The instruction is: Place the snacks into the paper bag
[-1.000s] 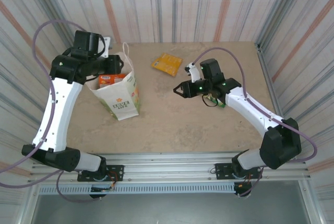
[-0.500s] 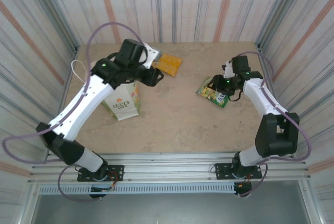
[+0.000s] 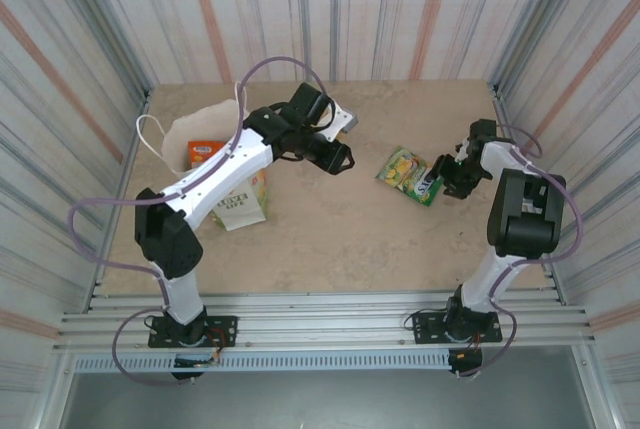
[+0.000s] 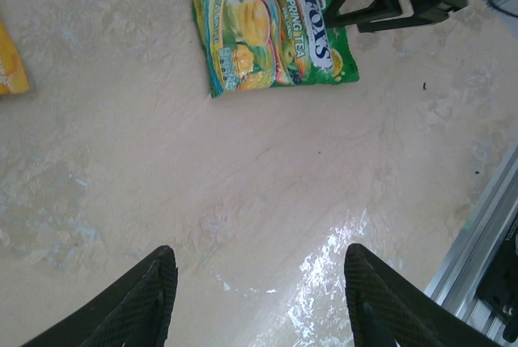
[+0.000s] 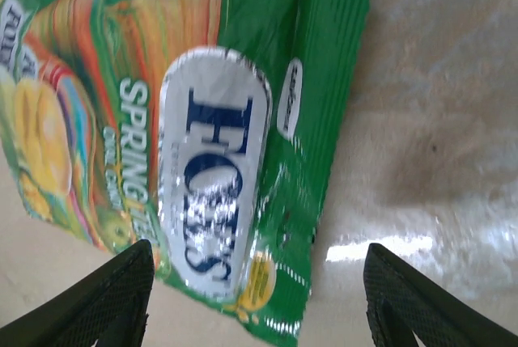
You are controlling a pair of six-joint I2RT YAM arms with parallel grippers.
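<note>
Mid-table, left gripper [image 3: 337, 158] now hangs right of the paper bag [image 3: 235, 199], jaws apart, nothing between them. 1 s ago it sat over the bag mouth, and 0.5 s ago it was just past the bag's right edge, so it has swung out toward centre.

Bag hasn't moved: upright at left, mouth open, 1 orange packet [image 3: 205, 152] visible inside.

Green packet [image 3: 408, 173] lies flat on the table [image 3: 330, 239], right of centre, same spot as 0.5 s ago. Right gripper [image 5: 259, 250] is over the packet's right end, jaws spread wide and gripping nothing. Can't tell if its fingertips touch the packet. Right arm was stretched to centre 1 s ago and is now folded back at the right edge.

Yellow packet [image 4: 8, 64]: a corner of it sits at the left margin of the left wrist view, well apart from the green one. From the top, the left arm covers the spot where it lay 0.5 s ago.
</note>
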